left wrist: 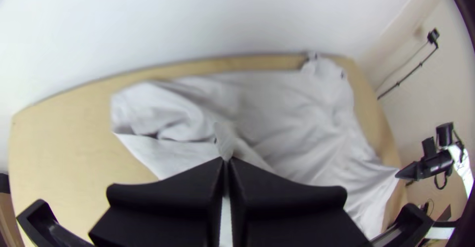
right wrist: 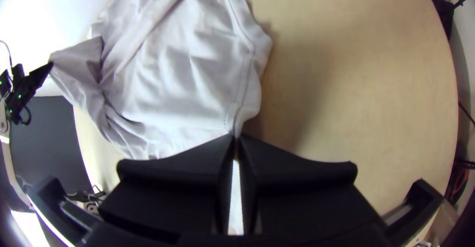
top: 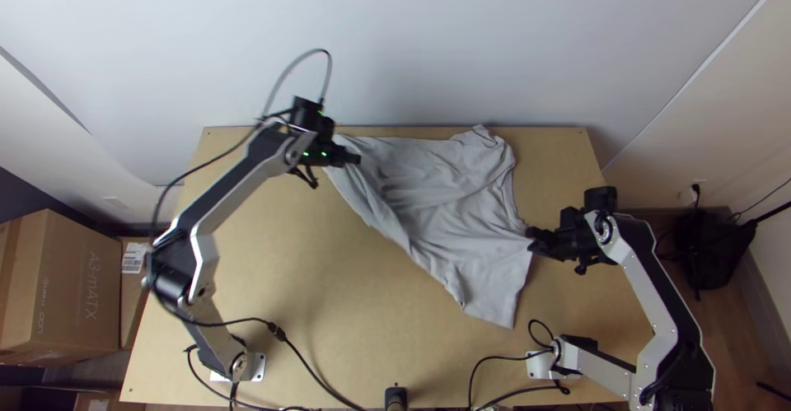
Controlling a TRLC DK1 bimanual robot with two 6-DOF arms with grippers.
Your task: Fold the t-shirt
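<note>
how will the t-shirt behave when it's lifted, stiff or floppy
Likely floppy: the t-shirt creases between the left tool and right tool. Probably light too, given its thin-looking folds. The bunched far corner may trail rather than lift flat.

Left arm (top: pixel 204 254) and right arm (top: pixel 639 269) — silver-grey angular links, bulky black joints (top: pixel 173 281), round metal hub (top: pixel 604 230). Pale base plate (top: pixel 259 367), dark holes. Black cable (top: pixel 155 205) along left arm, green lights (top: pixel 323 154) by left gripper (top: pixel 358 160). Right gripper (top: pixel 531 243) — wide, matte black, tapering fingers (right wrist: pixel 292 170).
</note>
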